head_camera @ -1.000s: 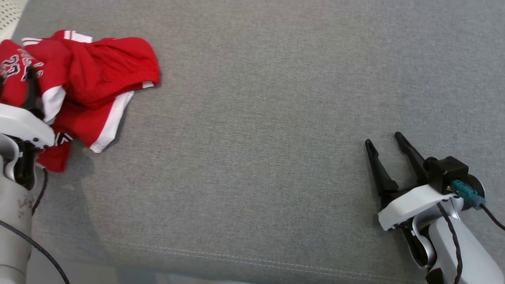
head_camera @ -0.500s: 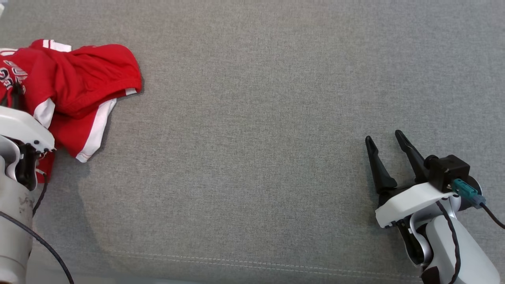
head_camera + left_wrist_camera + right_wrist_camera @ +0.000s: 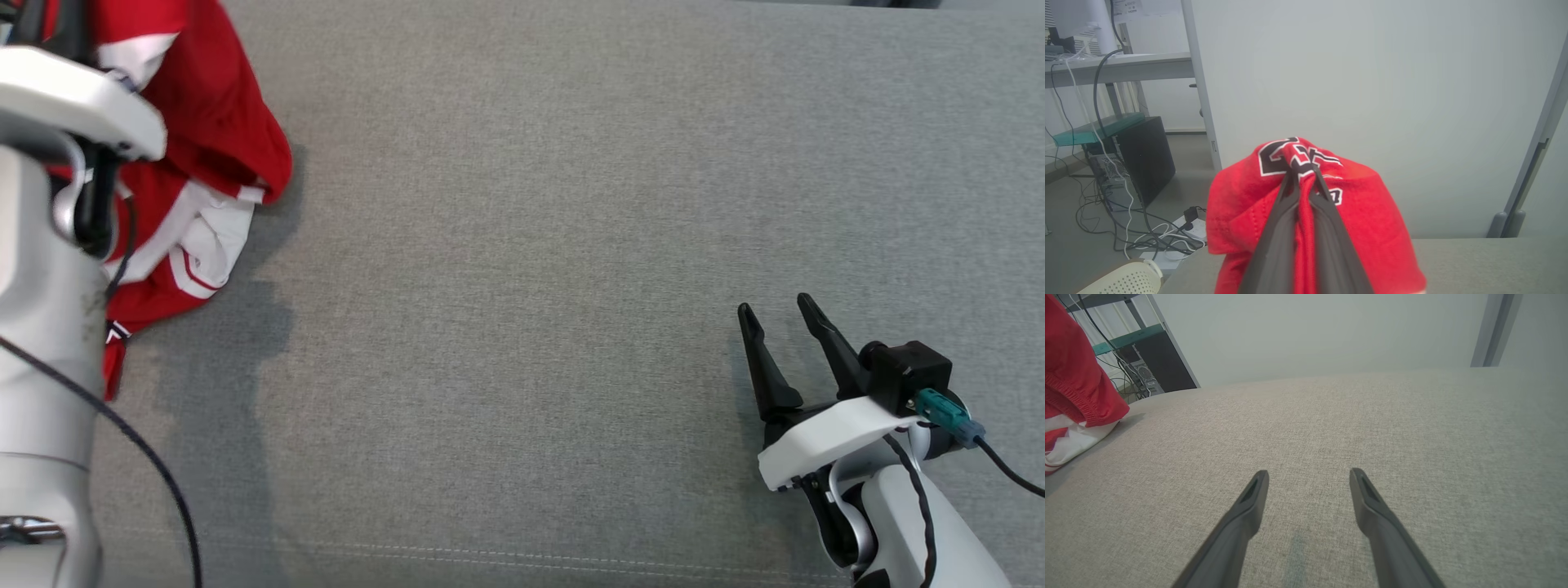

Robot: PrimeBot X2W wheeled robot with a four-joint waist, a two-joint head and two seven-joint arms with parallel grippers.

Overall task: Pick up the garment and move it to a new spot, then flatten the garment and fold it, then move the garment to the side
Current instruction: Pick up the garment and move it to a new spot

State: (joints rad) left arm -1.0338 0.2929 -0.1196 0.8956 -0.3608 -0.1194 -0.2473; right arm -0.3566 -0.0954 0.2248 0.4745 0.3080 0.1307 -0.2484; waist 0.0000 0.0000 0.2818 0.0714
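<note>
Grey fabric surface (image 3: 522,245): left gripper (image 3: 1302,170) clamped on red garment (image 3: 220,122), right gripper (image 3: 774,305) well apart, jaws wide

Knit garment (image 3: 216,114) & rough woven upholstery (image 3: 522,245)

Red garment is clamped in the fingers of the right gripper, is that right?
Not quite: the red garment is clamped in the fingers of the left gripper, as the left wrist view shows. The right gripper is open and holds nothing.
</note>
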